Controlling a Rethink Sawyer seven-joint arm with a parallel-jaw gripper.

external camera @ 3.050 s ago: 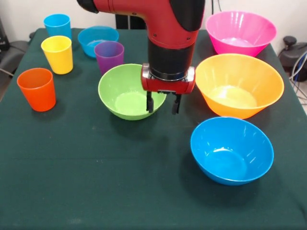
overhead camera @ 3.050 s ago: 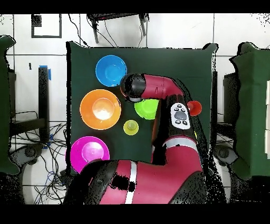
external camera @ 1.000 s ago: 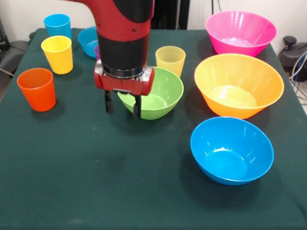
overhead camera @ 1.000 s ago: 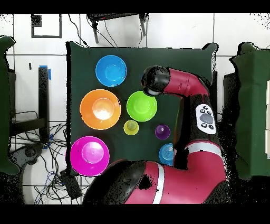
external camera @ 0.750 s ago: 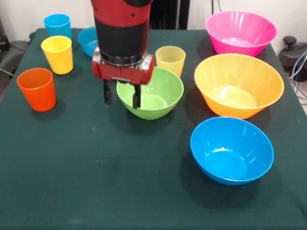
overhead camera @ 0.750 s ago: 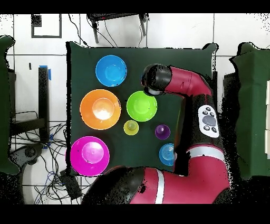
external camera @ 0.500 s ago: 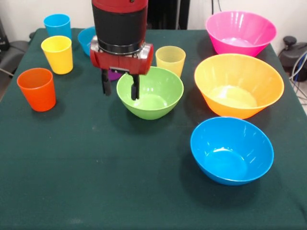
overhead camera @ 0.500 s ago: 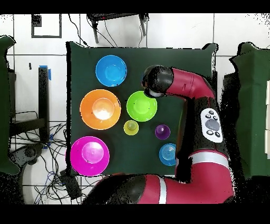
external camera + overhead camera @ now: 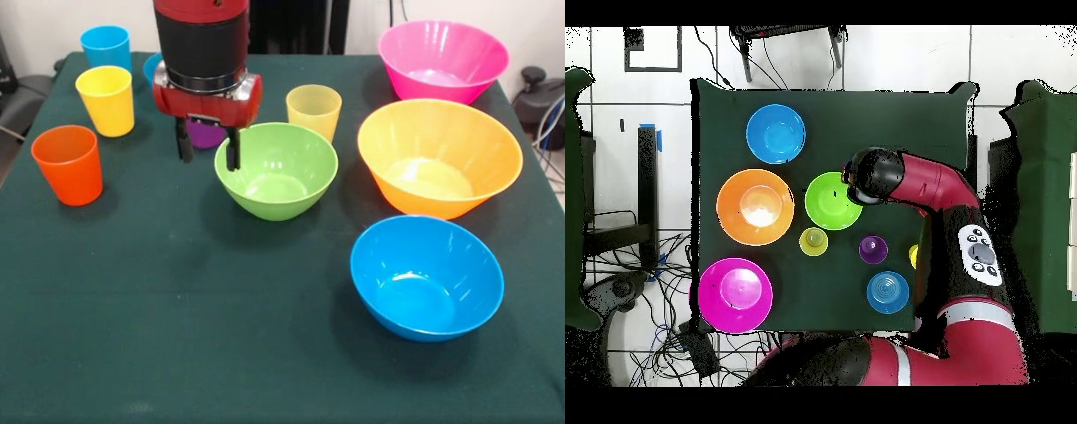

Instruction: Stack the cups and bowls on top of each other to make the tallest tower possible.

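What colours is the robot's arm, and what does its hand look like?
The arm is glossy red with a wide black band. Below the band sits a red block, and the gripper has two thin black fingers. From overhead, the arm carries a grey oval panel of small buttons.

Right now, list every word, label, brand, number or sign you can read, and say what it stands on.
None can be read.
The cups, the bowls and the table carry no print.
The grey button panel on the arm shows dark marks, too small to read.
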